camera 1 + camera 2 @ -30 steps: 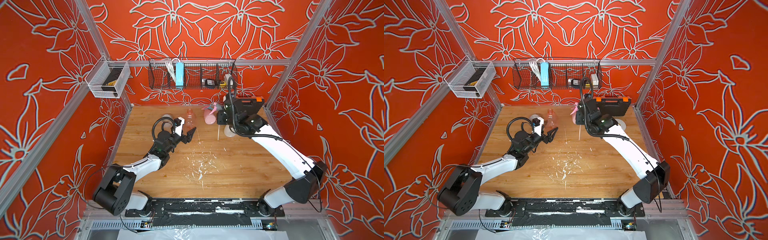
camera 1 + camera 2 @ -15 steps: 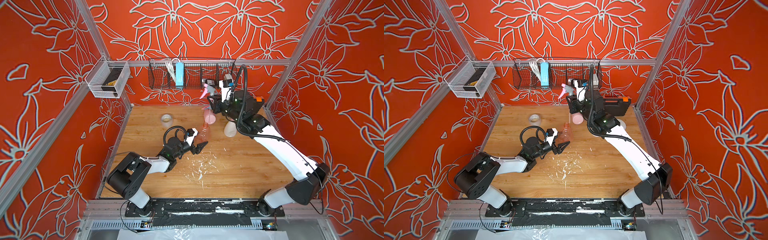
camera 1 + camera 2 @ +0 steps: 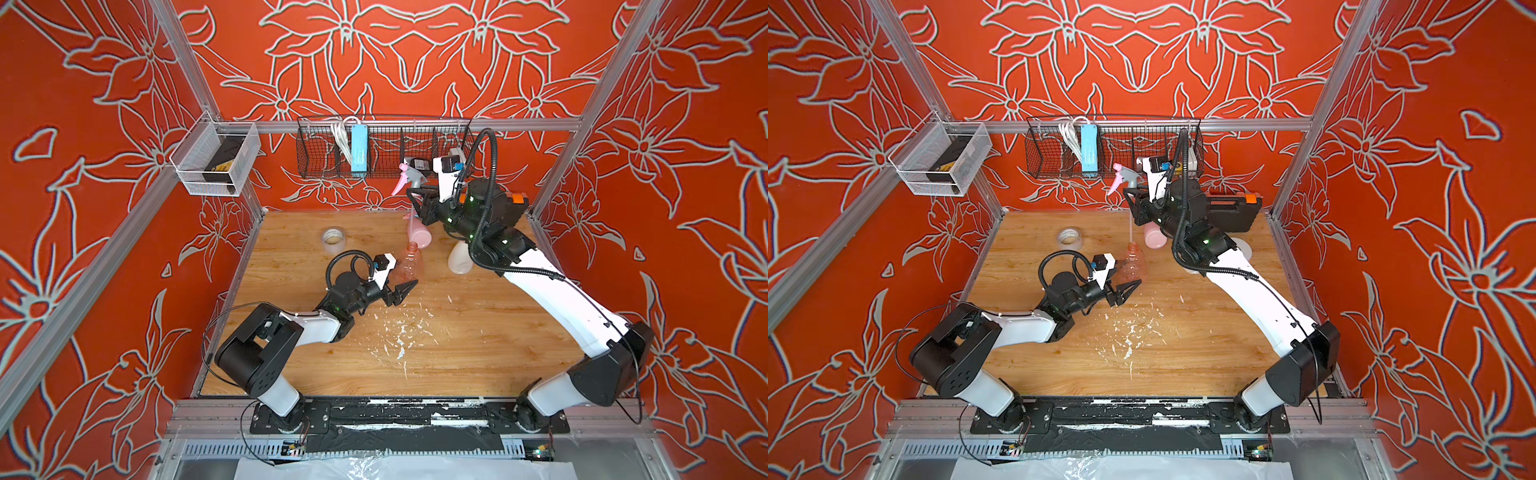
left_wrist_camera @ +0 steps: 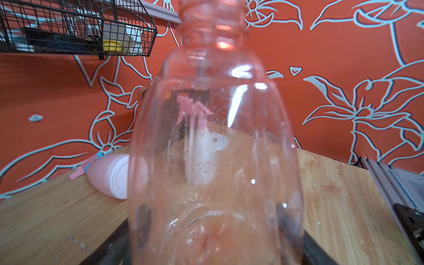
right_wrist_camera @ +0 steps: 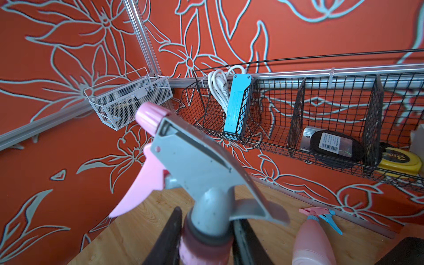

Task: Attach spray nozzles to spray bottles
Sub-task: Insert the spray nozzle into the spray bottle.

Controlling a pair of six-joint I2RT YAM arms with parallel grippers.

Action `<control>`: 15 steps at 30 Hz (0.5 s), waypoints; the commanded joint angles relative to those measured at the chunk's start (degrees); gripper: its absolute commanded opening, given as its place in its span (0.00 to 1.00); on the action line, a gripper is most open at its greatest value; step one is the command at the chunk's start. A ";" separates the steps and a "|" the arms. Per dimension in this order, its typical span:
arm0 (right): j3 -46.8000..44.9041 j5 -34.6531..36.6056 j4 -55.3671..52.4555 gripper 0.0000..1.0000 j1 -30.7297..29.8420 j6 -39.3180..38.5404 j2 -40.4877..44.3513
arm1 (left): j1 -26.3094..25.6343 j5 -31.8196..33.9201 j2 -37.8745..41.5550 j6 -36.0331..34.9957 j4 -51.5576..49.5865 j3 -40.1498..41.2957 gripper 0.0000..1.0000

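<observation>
Now: pink-grey nozzle (image 3: pixel 410 176) vertical, tube (image 3: pixel 1130 227) down; orange bottle (image 3: pixel 409 266) upright, neck up.

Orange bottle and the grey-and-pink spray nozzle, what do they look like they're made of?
The orange bottle: likely thin clear-tinted plastic, glossy; the table and wall show through it and highlights streak its side. The spray nozzle: apparently moulded hard plastic, matte grey body with pink trigger and tip; opaque, lightly speckled.

White arms (image 3: pixel 552 291), black joints (image 3: pixel 257 357), ribbed cables (image 3: pixel 494 166)
</observation>
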State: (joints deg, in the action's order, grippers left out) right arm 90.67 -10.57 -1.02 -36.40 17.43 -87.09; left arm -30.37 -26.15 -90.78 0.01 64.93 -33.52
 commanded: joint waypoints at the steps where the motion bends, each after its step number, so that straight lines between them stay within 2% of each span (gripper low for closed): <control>1: -2.29 -1.91 3.04 0.27 -0.52 0.50 0.56 | -0.04 -1.09 1.85 -0.62 -0.53 -1.93 0.54; 7: -8.21 -2.47 4.84 0.26 -1.68 -0.12 3.35 | 1.40 -1.71 2.21 1.63 -2.51 -4.04 0.54; 11: -12.42 -0.46 5.51 0.29 -2.52 -1.05 5.73 | 2.80 -2.02 2.87 2.19 -2.52 -4.78 0.54; 12: -13.12 -0.48 5.42 0.32 -2.62 -1.16 6.15 | 3.09 -2.10 3.07 2.19 -2.55 -4.87 0.54; 15: -14.87 -1.20 3.81 0.57 -3.18 -1.90 7.66 | 4.06 -2.15 3.63 1.43 -3.35 -5.55 0.54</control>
State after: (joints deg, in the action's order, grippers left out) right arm 76.58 -11.86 1.61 -39.00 17.08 -82.26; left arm -27.09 -27.14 -89.27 1.58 61.30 -37.58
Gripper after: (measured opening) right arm 0.540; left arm 0.750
